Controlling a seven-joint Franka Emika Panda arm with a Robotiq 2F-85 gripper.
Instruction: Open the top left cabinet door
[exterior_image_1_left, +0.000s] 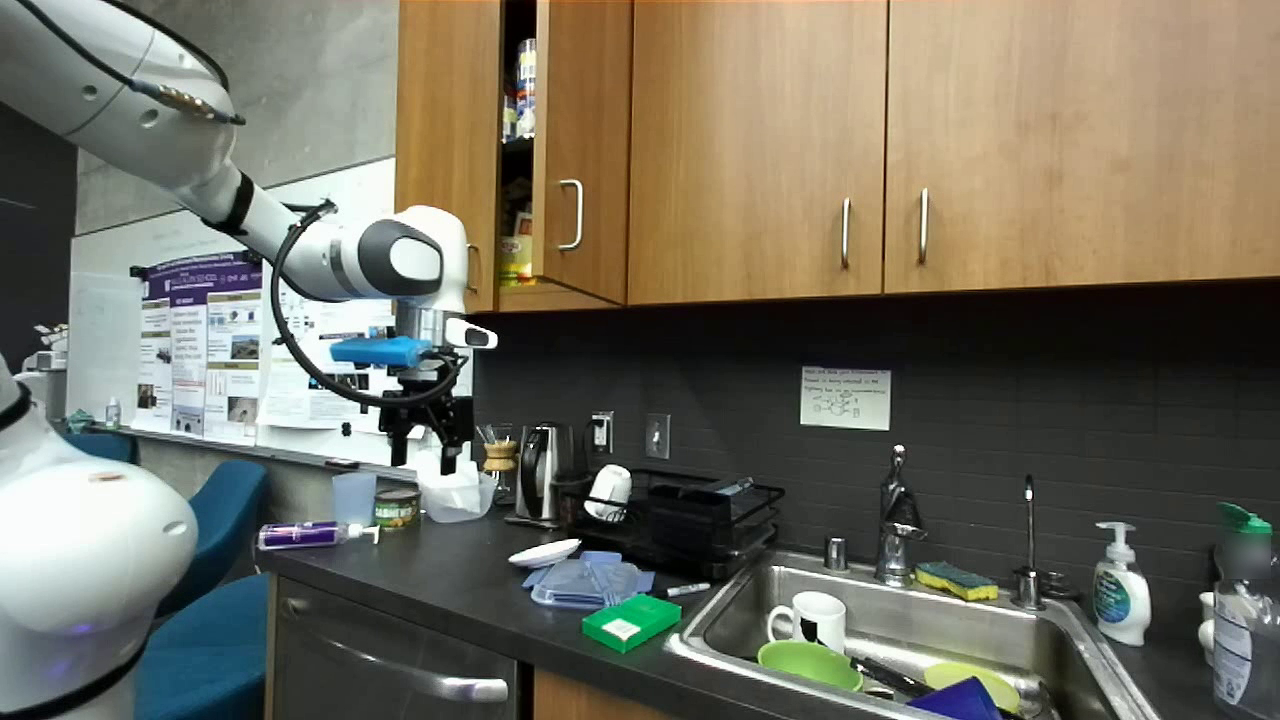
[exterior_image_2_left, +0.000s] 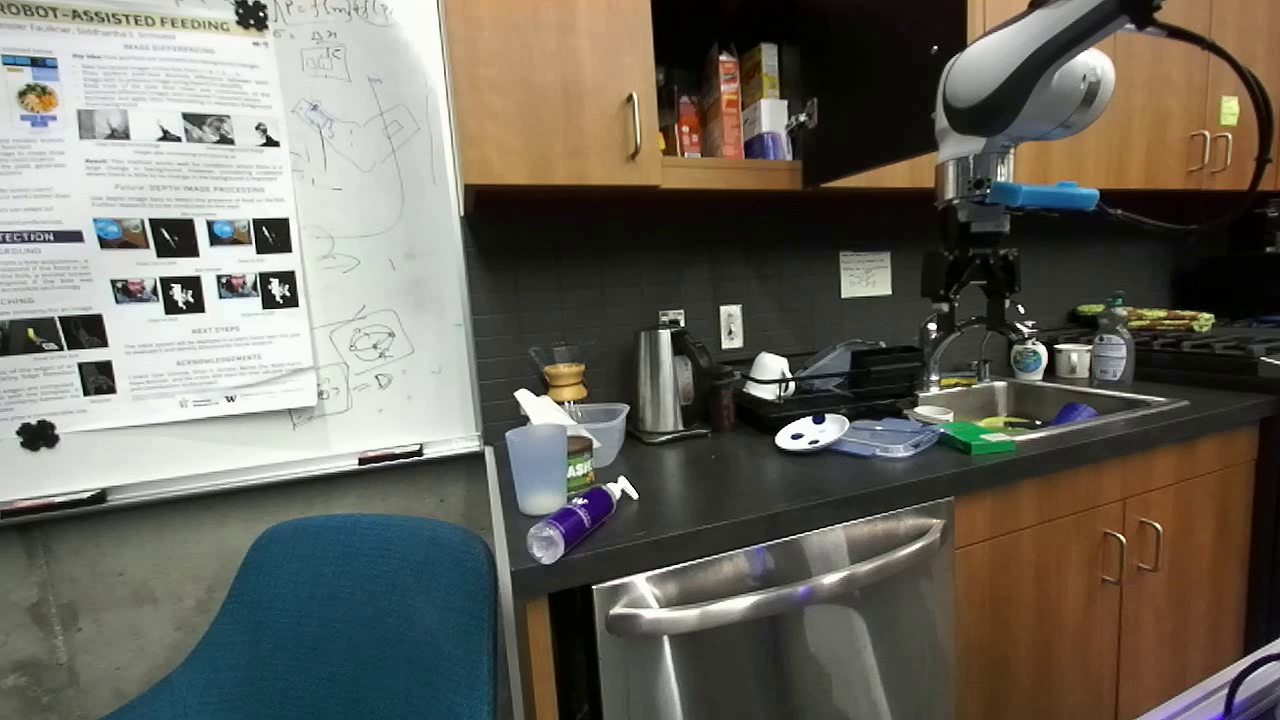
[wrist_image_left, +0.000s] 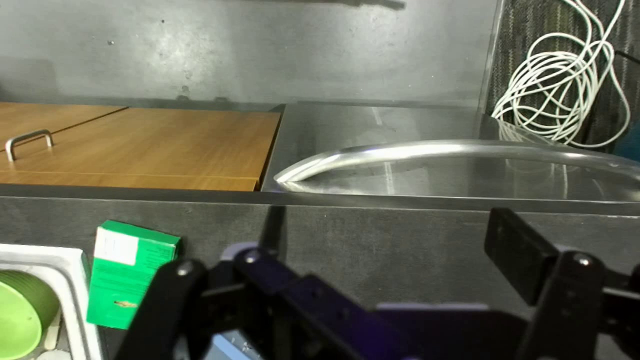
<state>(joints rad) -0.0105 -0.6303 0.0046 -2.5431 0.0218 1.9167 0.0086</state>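
The top left cabinet door (exterior_image_2_left: 550, 90), closed above the counter (exterior_image_2_left: 700, 490), should swing as a rigid, fairly light panel, best drawn by its silver bar handle (exterior_image_2_left: 635, 125), while the gripper (exterior_image_1_left: 424, 458) hangs lower, fingers (wrist_image_left: 517, 255) apart and empty.

Floor (wrist_image_left: 165, 55): pale glare
Dishwasher (exterior_image_2_left: 760, 670): bright vertical streaks
Backsplash (exterior_image_1_left: 720, 380): shadowed along its top
Wide doors (exterior_image_1_left: 760, 140): softly lit
Edge bottle (exterior_image_1_left: 1242, 620): partly blurred
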